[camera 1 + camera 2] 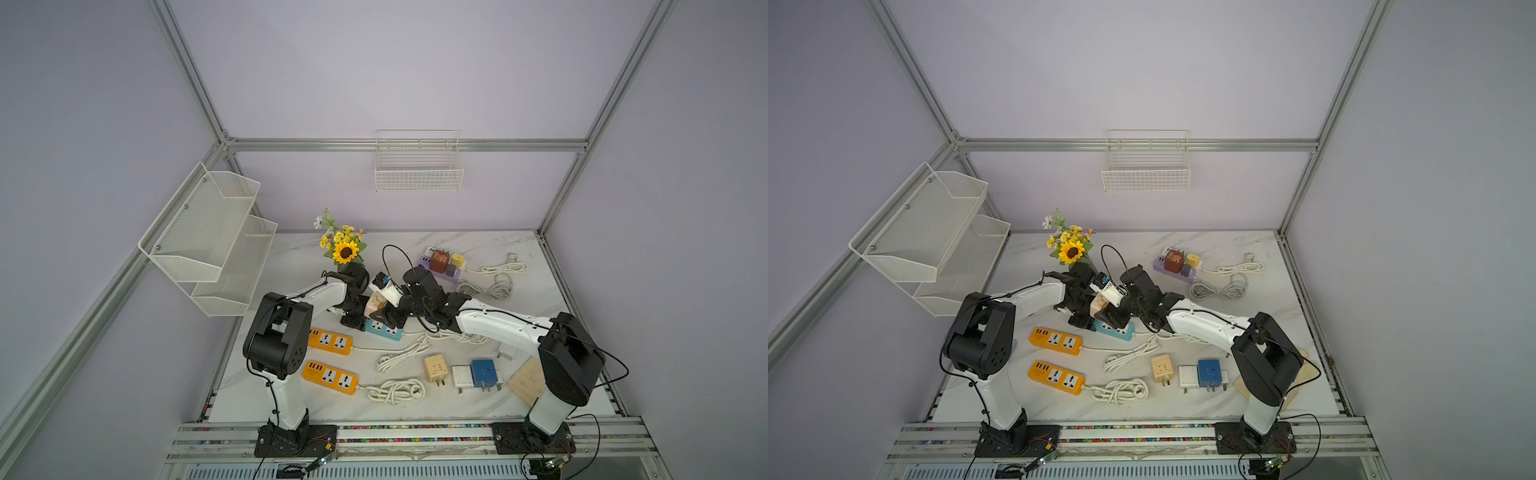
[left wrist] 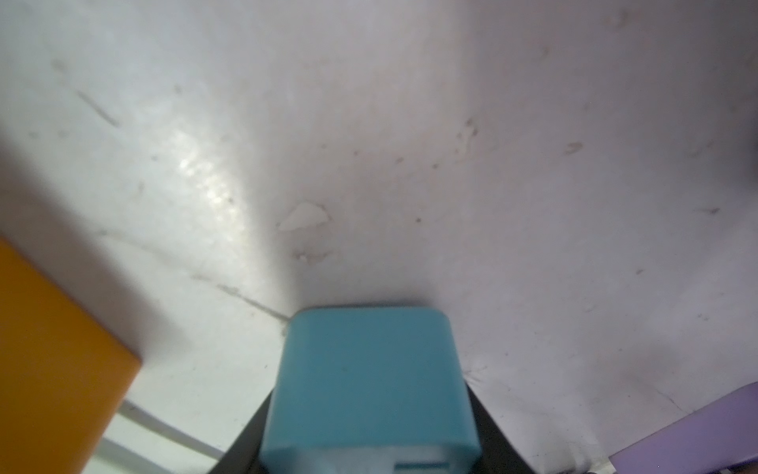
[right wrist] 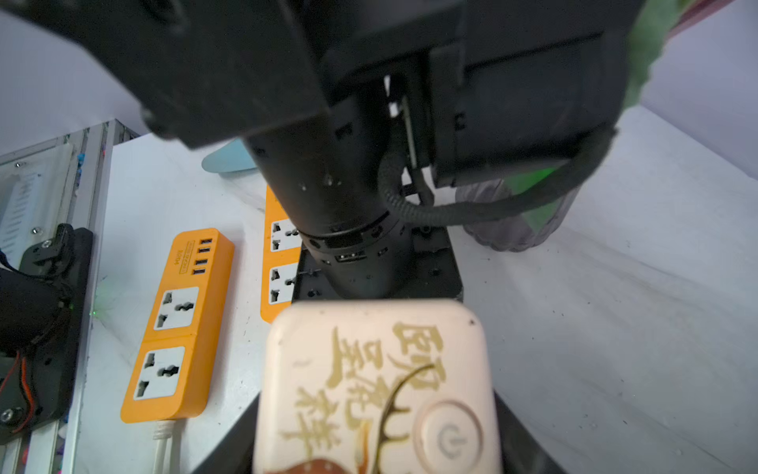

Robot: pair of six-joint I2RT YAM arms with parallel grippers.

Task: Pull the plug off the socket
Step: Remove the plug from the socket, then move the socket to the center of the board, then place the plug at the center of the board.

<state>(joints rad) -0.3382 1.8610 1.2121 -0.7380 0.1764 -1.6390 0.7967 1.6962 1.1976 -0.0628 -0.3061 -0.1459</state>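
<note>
A light-blue socket strip (image 1: pixel 390 331) (image 1: pixel 1120 331) lies mid-table. My left gripper (image 1: pixel 354 321) is shut on its end, and in the left wrist view the blue strip (image 2: pixel 369 385) fills the space between the black fingers of that gripper (image 2: pixel 369 451). A cream cube plug (image 1: pixel 375 304) (image 1: pixel 1099 306) with a deer picture and a power button sits just above the strip. My right gripper (image 1: pixel 385 312) is shut on this plug (image 3: pixel 377 390), its jaws on either side of it (image 3: pixel 377 447). The plug's prongs are hidden.
Two orange strips (image 1: pixel 330 341) (image 1: pixel 330 376) lie just in front of my left arm. A purple strip with plugs (image 1: pixel 442 266) and a sunflower vase (image 1: pixel 345 251) stand behind. Loose adapters (image 1: pixel 435 368) (image 1: pixel 484 372), coiled white cables (image 1: pixel 397 390) and a wooden board (image 1: pixel 528 380) fill the front right.
</note>
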